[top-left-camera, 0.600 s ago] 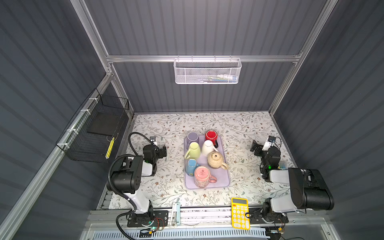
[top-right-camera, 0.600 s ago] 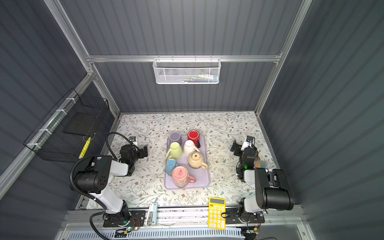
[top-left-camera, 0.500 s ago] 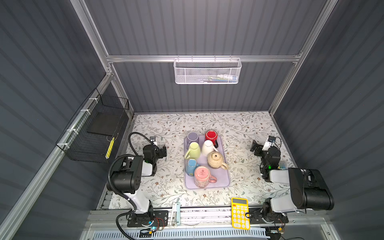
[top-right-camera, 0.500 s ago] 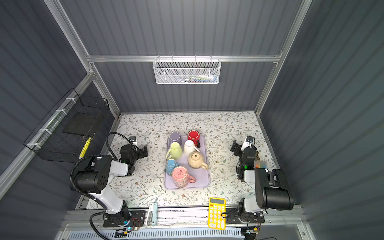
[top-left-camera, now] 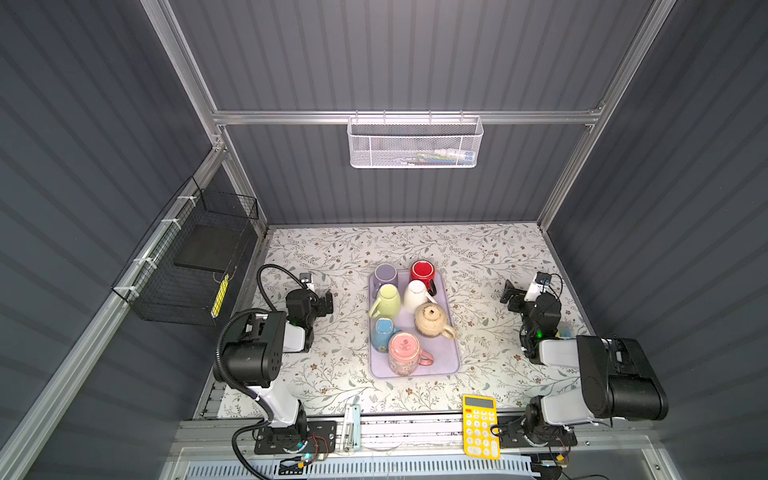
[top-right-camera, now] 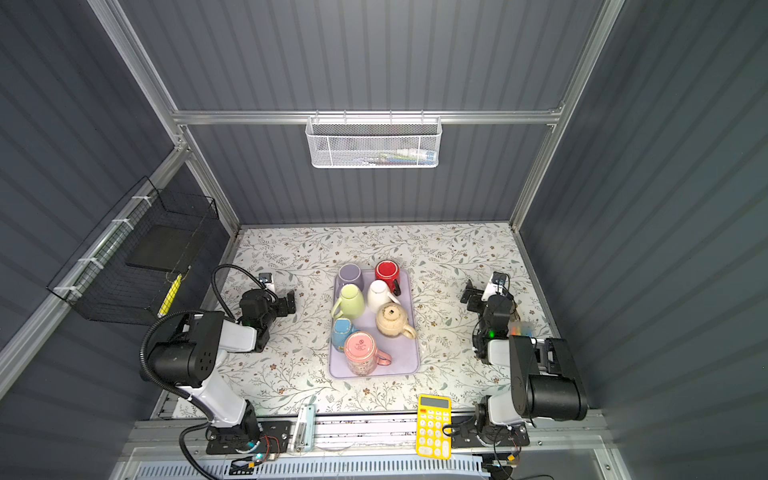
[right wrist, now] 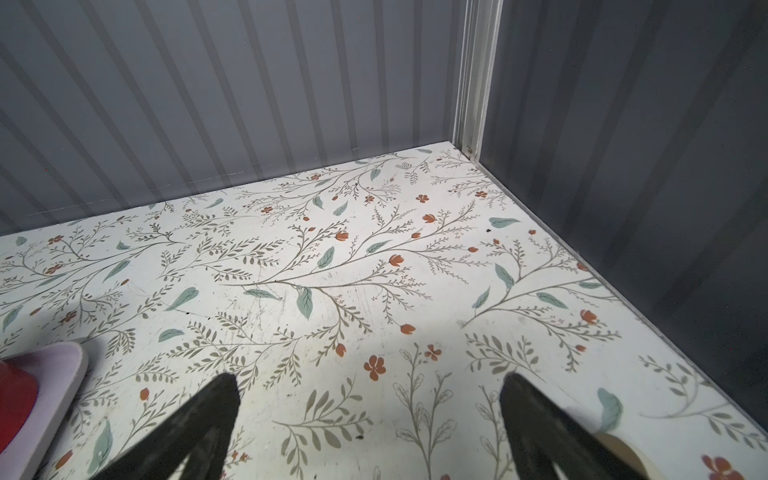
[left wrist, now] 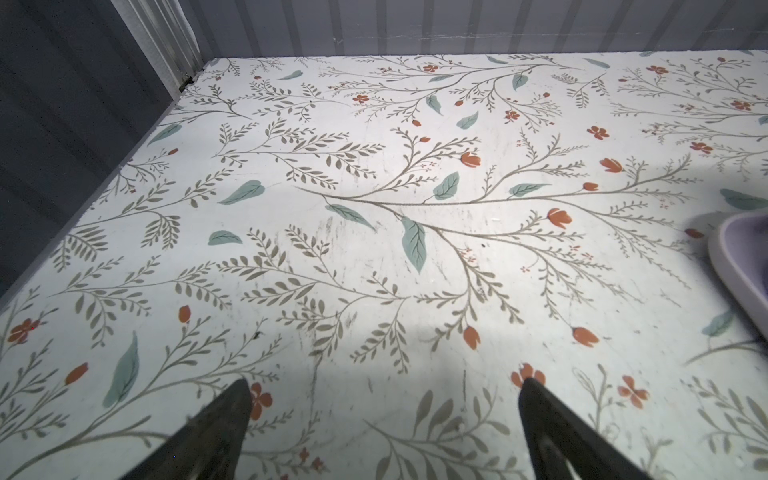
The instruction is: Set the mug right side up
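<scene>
Nothing of the flip is done yet: the pink mug (top-left-camera: pixel 403 353) stands bottom-up at the 6 o'clock end of the lavender tray (top-left-camera: pixel 440 353) in the middle of the floral tabletop (top-left-camera: pixel 332 257), untouched. The green mug (top-left-camera: pixel 388 300) and white mug (top-left-camera: pixel 415 294) toward 12 o'clock from it also look inverted, so which one the task means is a judgement, the pink being the plainest case. The left gripper (left wrist: pixel 384 386) sits at 9 o'clock of the tray and the right gripper (right wrist: pixel 370 382) at 3 o'clock, both well apart from it, jaws spread wide and empty over bare table. Reach, grasp, turn and set-down all seem left. A round maker's stamp on the pink mug's base is too small to read; the yellow calculator (top-left-camera: pixel 480 426) at 5 o'clock shows no legible brand
</scene>
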`<state>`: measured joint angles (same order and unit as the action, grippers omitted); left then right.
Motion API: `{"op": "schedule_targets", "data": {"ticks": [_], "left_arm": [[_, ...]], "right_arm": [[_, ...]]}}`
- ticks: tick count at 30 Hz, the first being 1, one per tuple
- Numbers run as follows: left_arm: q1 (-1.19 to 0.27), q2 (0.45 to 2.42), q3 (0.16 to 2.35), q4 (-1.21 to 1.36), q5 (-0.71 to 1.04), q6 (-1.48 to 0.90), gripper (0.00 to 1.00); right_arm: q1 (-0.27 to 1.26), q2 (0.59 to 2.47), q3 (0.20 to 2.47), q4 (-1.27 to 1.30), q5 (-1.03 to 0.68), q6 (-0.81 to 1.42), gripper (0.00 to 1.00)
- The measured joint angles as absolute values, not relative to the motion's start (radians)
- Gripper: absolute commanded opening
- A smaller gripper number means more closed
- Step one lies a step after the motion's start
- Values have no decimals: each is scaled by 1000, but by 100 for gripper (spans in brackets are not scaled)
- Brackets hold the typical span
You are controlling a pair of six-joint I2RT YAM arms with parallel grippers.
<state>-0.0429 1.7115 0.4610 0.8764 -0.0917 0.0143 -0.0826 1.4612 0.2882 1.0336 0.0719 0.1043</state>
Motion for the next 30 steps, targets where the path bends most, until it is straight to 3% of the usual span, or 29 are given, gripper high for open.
{"op": "schedule_targets", "data": {"ticks": [13, 16, 21, 26, 30], "left_arm": [[-43, 1711, 461, 876, -92, 14, 100], [-43, 1711, 461, 876, -92, 15, 95], [-43, 1711, 461, 877, -93, 14, 88], [-43, 1660, 484, 794, -104, 14, 86], [-43, 1581, 509, 732, -104, 14, 85]], "right_arm": [[-83, 1461, 289, 1022, 66, 104, 99], [-83, 1461, 289, 1018, 66, 104, 99], [-83, 1461, 289, 1017, 66, 103, 86], [-83, 1457, 292, 1000, 67, 104, 81], [-83, 1378, 375, 808, 54, 100, 80]]}}
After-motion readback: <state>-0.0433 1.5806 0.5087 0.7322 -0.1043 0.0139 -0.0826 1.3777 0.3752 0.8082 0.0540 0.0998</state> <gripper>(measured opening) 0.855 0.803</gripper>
